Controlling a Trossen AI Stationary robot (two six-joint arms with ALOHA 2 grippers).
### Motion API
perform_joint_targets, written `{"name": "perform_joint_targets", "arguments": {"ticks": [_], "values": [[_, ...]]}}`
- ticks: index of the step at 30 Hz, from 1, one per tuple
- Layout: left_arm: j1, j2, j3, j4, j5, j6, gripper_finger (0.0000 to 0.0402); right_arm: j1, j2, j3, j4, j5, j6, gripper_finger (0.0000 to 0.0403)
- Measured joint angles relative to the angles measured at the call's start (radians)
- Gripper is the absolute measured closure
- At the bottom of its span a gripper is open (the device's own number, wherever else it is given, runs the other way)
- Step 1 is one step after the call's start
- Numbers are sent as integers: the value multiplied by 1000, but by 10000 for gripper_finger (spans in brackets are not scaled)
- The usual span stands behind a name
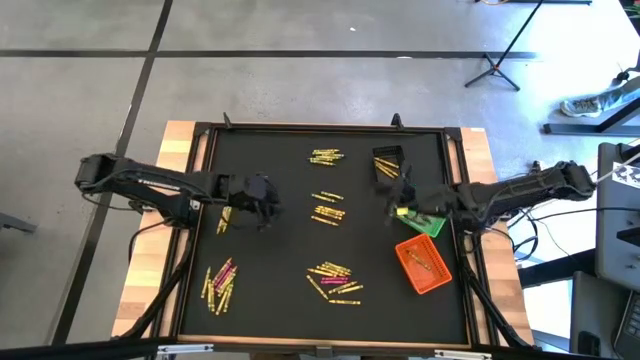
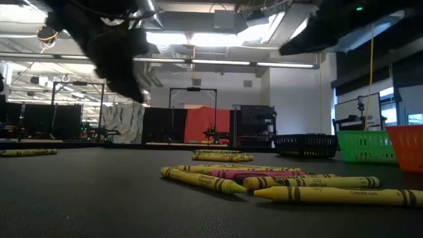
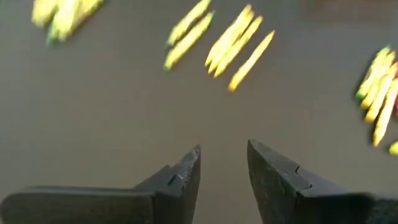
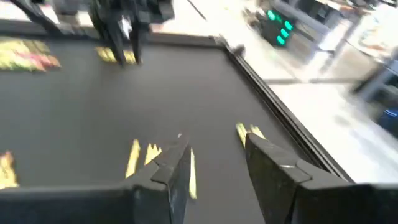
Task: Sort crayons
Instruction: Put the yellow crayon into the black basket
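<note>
Both arms reach in well above the black mat [image 1: 280, 290]. The left gripper [image 3: 224, 171] hangs well above the mat, left of centre, fingers parted with nothing between them. The right gripper [image 4: 217, 165] hovers beside the green bin [image 1: 420, 222] and black bin [image 1: 387, 162], jaws apart and empty too. Crayons [image 1: 328, 212] lie in scattered clusters across the mat, mostly yellow.

light: bright ceiling strips (glaring) | blur: both wrist views | shadows: soft
</note>
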Motion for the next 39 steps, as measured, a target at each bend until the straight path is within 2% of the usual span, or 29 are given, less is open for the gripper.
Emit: {"name": "perform_joint_targets", "arguments": {"ticks": [4,7,11,14,23,31,39], "values": [[14,-41,0,-220,45,-169,288,-151,17,-29,183,-234,-98,253],[35,-42,0,-384,116,-264,288,-232,54,-34,312,-352,-139,253],[74,-31,0,-578,142,-379,288,-285,115,-30,446,-466,-172,253],[95,-32,-1,-661,149,-467,288,-286,142,-28,483,-481,-208,253],[107,-16,-36,-645,138,-570,288,-284,155,-29,445,-470,-251,253],[108,28,-96,-607,136,-566,288,-284,155,-29,459,-469,-251,253],[111,33,-158,-494,151,-561,288,-284,155,-29,458,-469,-251,253]]}}
